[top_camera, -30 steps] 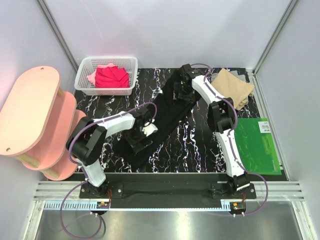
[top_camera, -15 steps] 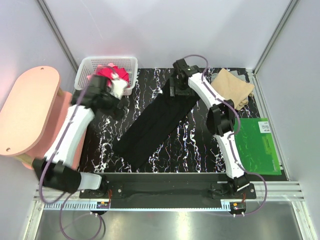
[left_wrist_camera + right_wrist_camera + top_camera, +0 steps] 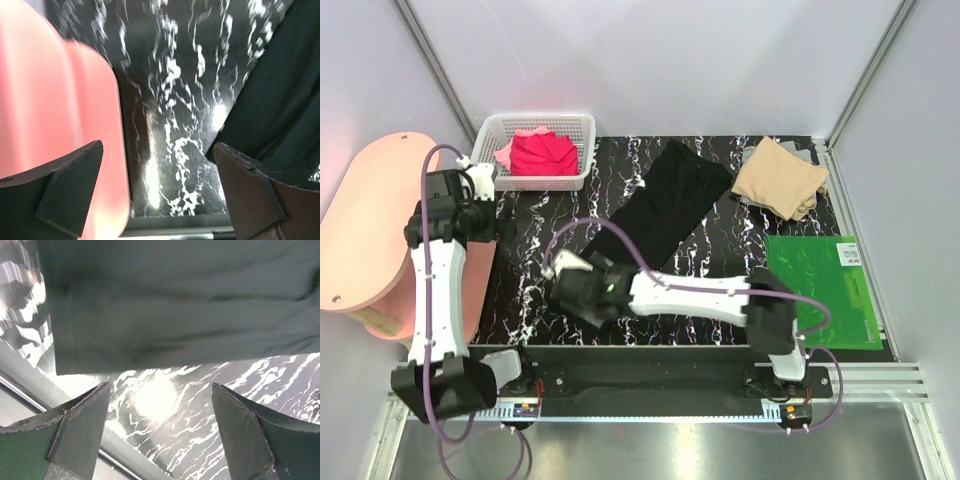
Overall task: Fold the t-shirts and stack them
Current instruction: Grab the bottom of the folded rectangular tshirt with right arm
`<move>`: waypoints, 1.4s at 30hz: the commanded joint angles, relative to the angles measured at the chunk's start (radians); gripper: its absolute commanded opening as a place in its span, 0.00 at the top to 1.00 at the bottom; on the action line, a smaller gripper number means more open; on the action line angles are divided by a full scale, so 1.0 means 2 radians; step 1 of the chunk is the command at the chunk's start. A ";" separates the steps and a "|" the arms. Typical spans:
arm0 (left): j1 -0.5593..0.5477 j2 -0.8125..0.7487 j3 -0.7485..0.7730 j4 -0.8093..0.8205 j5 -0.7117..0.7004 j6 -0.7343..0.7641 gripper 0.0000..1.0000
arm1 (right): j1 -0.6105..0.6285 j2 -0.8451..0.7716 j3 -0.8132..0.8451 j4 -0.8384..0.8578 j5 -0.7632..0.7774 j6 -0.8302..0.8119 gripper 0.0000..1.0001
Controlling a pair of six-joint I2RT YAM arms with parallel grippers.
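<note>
A black t-shirt (image 3: 655,215), folded into a long strip, lies diagonally across the marbled table. It also shows in the right wrist view (image 3: 175,300) and the left wrist view (image 3: 285,95). A tan t-shirt (image 3: 780,178) lies folded at the back right. Red and pink t-shirts (image 3: 540,152) sit in the basket. My right gripper (image 3: 578,295) is open and empty (image 3: 160,425), low over the table just off the shirt's near-left end. My left gripper (image 3: 460,205) is open and empty (image 3: 160,185), raised beside the pink shelf, away from the shirts.
A white mesh basket (image 3: 485,165) stands at the back left. A pink shelf unit (image 3: 370,230) stands along the left edge, close to the left arm (image 3: 60,110). A green board (image 3: 820,290) lies at the right. The table's near edge runs just below the right gripper.
The left arm swung off the black shirt's near end, past the basket, to the shelf side. The right arm moved from the shirt's far end to its near-left end. The shirt lies flatter.
</note>
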 commanded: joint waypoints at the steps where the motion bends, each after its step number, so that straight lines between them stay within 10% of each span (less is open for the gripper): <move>1: 0.007 0.019 -0.007 0.032 0.040 -0.015 0.01 | 0.022 0.059 -0.002 0.021 0.055 -0.022 0.10; 21: 0.007 0.060 -0.025 0.056 0.047 0.006 0.01 | 0.050 0.251 0.254 -0.008 -0.019 -0.046 0.15; 42: 0.017 0.071 -0.028 0.069 0.049 0.009 0.01 | 0.024 0.268 0.220 -0.032 -0.047 0.040 0.25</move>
